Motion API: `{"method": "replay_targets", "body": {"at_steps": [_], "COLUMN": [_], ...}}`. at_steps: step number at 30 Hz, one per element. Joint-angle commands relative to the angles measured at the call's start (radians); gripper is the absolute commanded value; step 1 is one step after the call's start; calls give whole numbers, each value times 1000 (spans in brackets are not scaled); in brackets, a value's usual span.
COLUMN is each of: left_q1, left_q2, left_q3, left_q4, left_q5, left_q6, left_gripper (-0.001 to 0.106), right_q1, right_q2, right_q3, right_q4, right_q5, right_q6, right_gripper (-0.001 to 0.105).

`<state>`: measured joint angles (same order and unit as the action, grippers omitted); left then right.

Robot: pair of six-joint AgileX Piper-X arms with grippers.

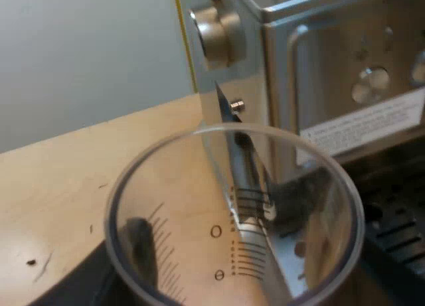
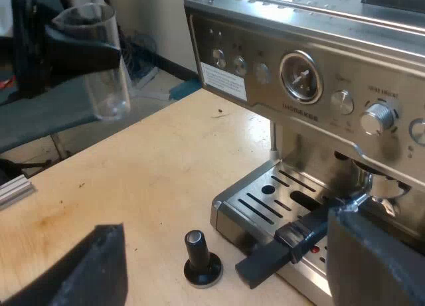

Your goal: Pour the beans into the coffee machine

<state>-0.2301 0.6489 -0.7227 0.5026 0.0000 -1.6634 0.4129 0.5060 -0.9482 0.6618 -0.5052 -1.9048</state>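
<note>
My left gripper [image 1: 219, 226] is shut on the clear measuring glass [image 1: 232, 213], and its dark fingers [image 1: 139, 246] show through the marked wall. The glass looks empty and hangs upright beside the espresso machine [image 1: 319, 74]. The right wrist view shows that same glass [image 2: 106, 67] held above the wooden table, a little away from the machine's front [image 2: 299, 74]. My right gripper [image 2: 226, 253] stands open high over the table with nothing between its fingers [image 2: 86, 266], facing the drip tray [image 2: 259, 200].
A tamper with a black knob [image 2: 199, 256] stands on the table just before the drip tray. The holder's dark handle [image 2: 279, 249] juts out from the machine's front. A few dark specks [image 1: 31, 261] lie on the wood.
</note>
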Motion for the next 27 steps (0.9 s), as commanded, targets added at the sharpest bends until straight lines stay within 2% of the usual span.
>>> {"method": "replay_targets", "body": {"at_steps": [1, 4, 8, 10, 19, 25, 26, 27], "left_q1": [97, 176, 223, 229, 229, 229, 229, 229], "left_q2": [0, 14, 32, 43, 110, 181, 225, 251], "left_q3": [28, 72, 138, 184, 293, 314, 315, 315], "left_q4": [-76, -130, -213, -291, -516, -615, -647, -669], "left_q5": [140, 233, 275, 293, 296, 296, 296, 296], "left_q6": [10, 15, 33, 75, 83, 83, 83, 83], "left_gripper": [11, 11, 11, 11, 11, 11, 11, 11], "right_q1": [1, 1, 1, 1, 1, 1, 1, 1], "right_q2": [-10, -10, -6, -6, -6, -6, -6, -6], "right_q3": [-4, -4, 1, 23, 167, 273, 273, 315], "right_q4": [-6, -6, -6, -9, -119, -226, -226, -268], "right_q5": [-15, -15, -15, -15, -15, -15, -15, -15], "right_q6": [-12, -14, -26, -59, -67, -67, -67, -67], "right_gripper": [64, 64, 64, 64, 64, 64, 64, 64]}}
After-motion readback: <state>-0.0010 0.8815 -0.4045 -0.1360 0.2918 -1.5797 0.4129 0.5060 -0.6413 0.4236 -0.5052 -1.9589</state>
